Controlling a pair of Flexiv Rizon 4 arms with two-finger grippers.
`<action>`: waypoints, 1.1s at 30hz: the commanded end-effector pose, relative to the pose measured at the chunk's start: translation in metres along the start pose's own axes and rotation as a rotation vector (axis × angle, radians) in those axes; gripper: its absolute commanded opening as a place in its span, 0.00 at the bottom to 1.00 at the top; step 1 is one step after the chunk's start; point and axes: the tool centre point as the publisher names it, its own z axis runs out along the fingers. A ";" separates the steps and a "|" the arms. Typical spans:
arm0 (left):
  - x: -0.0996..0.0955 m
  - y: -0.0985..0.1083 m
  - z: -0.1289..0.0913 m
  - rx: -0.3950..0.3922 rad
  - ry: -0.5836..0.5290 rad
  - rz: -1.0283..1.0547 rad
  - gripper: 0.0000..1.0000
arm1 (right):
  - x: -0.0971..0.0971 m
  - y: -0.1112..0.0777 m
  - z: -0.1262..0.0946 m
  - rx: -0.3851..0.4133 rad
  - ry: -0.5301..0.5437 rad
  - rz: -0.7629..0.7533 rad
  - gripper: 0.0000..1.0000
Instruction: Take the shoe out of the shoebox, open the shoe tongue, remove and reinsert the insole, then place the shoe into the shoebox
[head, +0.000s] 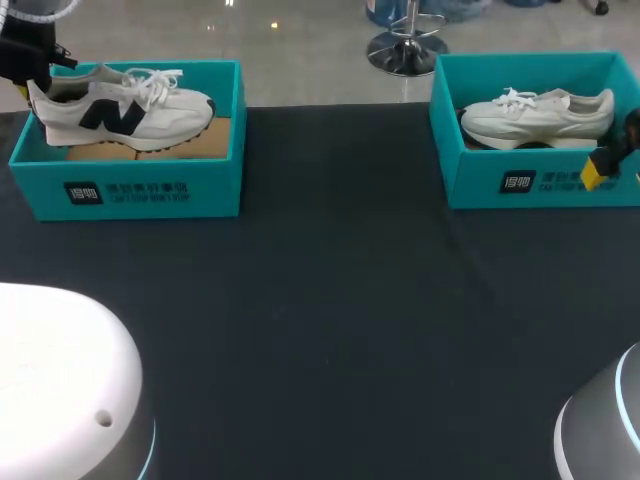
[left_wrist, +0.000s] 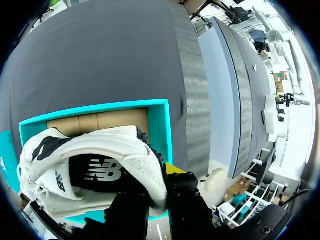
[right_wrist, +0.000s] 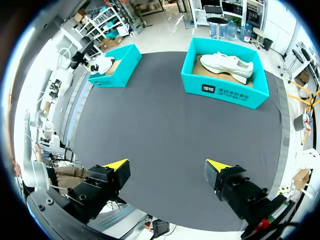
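Observation:
A white shoe with a black letter on its side (head: 125, 105) lies in the left teal shoebox (head: 130, 190), its heel raised at the box's left end. My left gripper (head: 35, 85) is shut on that heel. In the left wrist view the heel collar of the shoe (left_wrist: 95, 160) sits pinched between the fingers of the left gripper (left_wrist: 155, 192), over the left shoebox (left_wrist: 161, 131). My right gripper (right_wrist: 167, 172) hangs open above bare table, holding nothing. In the head view the right gripper (head: 600, 165) shows at the right edge, in front of the right box.
A second teal shoebox (head: 530, 180) at the back right holds an all-white shoe (head: 540, 115); the right wrist view shows that second shoebox (right_wrist: 225, 92) and the left shoebox (right_wrist: 112, 75) ahead of the fingers. Dark cloth (head: 330, 320) covers the table between and before the boxes.

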 end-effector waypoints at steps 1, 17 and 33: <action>-0.004 0.005 0.017 0.019 -0.009 -0.004 0.00 | 0.000 0.003 0.000 0.007 0.001 0.001 1.00; -0.025 0.015 0.080 0.057 0.003 0.012 0.00 | 0.000 0.003 0.000 0.007 0.001 0.001 1.00; -0.041 0.007 0.116 0.077 0.037 0.070 0.00 | 0.000 0.003 0.000 0.007 0.001 0.001 1.00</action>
